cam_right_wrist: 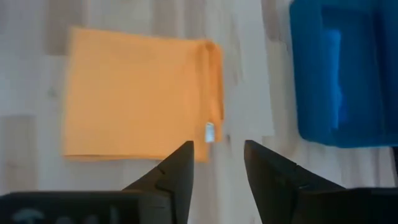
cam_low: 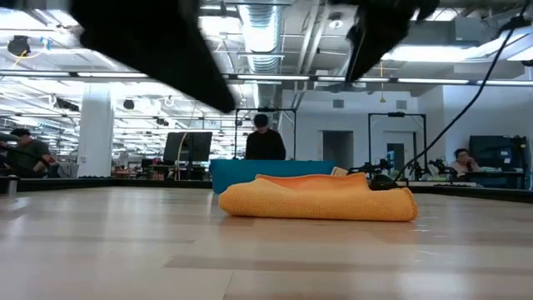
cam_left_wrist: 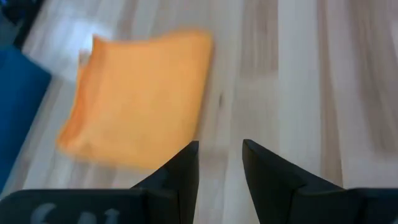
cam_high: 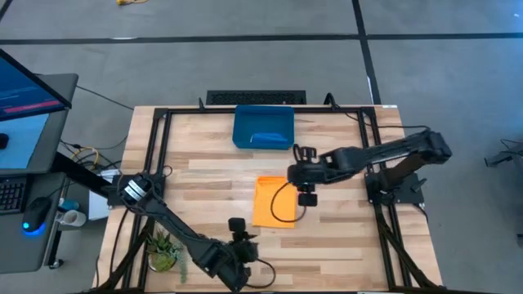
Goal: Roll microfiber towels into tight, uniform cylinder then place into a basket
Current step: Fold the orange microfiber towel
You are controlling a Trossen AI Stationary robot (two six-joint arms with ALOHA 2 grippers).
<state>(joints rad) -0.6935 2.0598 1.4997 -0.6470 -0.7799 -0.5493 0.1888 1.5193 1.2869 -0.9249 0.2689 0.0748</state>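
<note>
The yellow-orange microfiber towel (cam_high: 270, 202) lies folded flat on the table's middle; the low view shows it as a low, thick pad (cam_low: 321, 200). The dark blue basket (cam_high: 245, 131) stands behind it toward the far edge, with a blue towel (cam_high: 271, 139) lying inside. My right gripper (cam_right_wrist: 217, 146) hangs open above the orange towel's right edge (cam_right_wrist: 211, 93), touching nothing. My left gripper (cam_left_wrist: 219, 146) stands open near the table's near edge (cam_high: 239, 233), short of the towel (cam_left_wrist: 140, 99), over bare wood.
A black keyboard-like bar (cam_high: 256, 97) lies beyond the basket at the far edge. A small potted plant (cam_high: 163, 249) stands at the near left corner. Black frame rails (cam_high: 157, 147) run along both table sides. A black cable loop (cam_high: 282, 204) hangs over the orange towel.
</note>
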